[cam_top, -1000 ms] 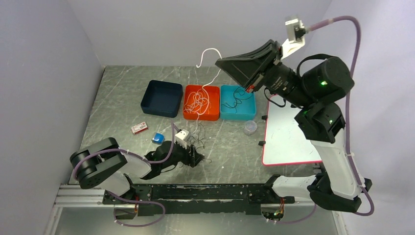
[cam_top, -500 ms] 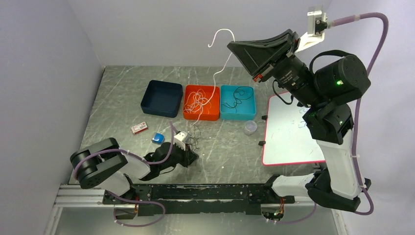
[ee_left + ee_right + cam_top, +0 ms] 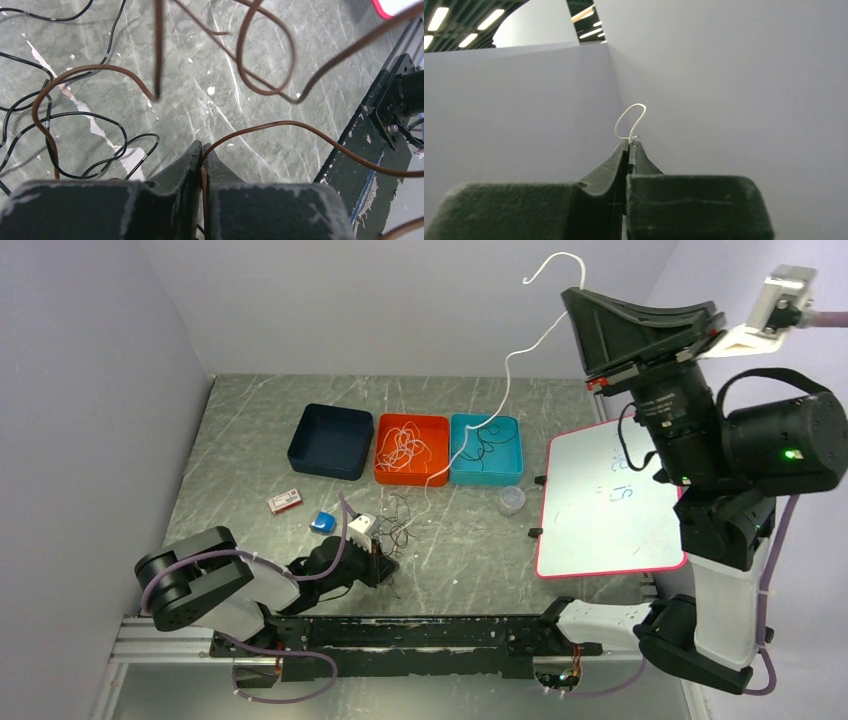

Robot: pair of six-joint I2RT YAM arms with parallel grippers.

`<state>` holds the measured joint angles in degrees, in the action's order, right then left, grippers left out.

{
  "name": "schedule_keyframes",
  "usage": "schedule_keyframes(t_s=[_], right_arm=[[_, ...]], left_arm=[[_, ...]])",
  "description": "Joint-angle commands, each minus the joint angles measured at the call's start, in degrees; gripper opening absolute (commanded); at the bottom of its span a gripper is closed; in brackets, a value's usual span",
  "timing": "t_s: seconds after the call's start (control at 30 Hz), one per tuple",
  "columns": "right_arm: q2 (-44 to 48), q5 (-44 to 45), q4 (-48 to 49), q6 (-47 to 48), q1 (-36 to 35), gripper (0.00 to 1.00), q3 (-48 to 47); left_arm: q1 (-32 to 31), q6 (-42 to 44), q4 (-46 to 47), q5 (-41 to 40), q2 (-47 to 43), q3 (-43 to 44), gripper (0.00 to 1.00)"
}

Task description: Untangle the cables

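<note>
The right end effector [image 3: 629,145] is clamped shut on one end of a white cable [image 3: 630,117], with a small loop standing out above its tips. It is raised high over the desk [image 3: 470,540]. From it the cable hangs down in a long slack line, over the orange tray [image 3: 381,445] and teal tray [image 3: 518,455], towards a dark tangle [image 3: 400,515]. Just in front of that tangle, the left end effector [image 3: 202,150] sits low, pinched shut on a brown cable [image 3: 270,127] that arcs off to its right; black cables [image 3: 100,117] loop to its left. Coiled white cables [image 3: 405,448] in the orange tray and a dark cable [image 3: 485,445] in the teal one suggest the sorting is partly done. The lifted cable and the tangle remain.
</note>
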<state>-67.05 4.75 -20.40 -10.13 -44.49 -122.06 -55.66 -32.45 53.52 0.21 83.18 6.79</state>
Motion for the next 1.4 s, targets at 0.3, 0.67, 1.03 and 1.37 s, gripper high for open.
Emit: schedule_keyframes(t_s=[0.3,0.67,1.03,1.37], right_arm=[[2.9,11.2,2.8,10.3,-0.3,0.0,-1.9],[6.6,15.6,2.6,12.4,-0.3,0.0,2.0],[4.0,13.7,-2.4,9.6,-0.4,0.0,6.3],[-3.1,9.3,-5.3,7.3,-0.4,0.0,8.9]], left_arm=[[0.2,-1.9,-1.1,-3.0,-0.4,0.2,0.07],[0.2,-2.1,-3.3,-3.0,-1.1,1.6,0.07],[-0.7,1.7,-22.7,-3.1,-14.8,7.3,0.07],[-6.8,2.3,-38.3,-6.8,-22.1,10.6,0.07]])
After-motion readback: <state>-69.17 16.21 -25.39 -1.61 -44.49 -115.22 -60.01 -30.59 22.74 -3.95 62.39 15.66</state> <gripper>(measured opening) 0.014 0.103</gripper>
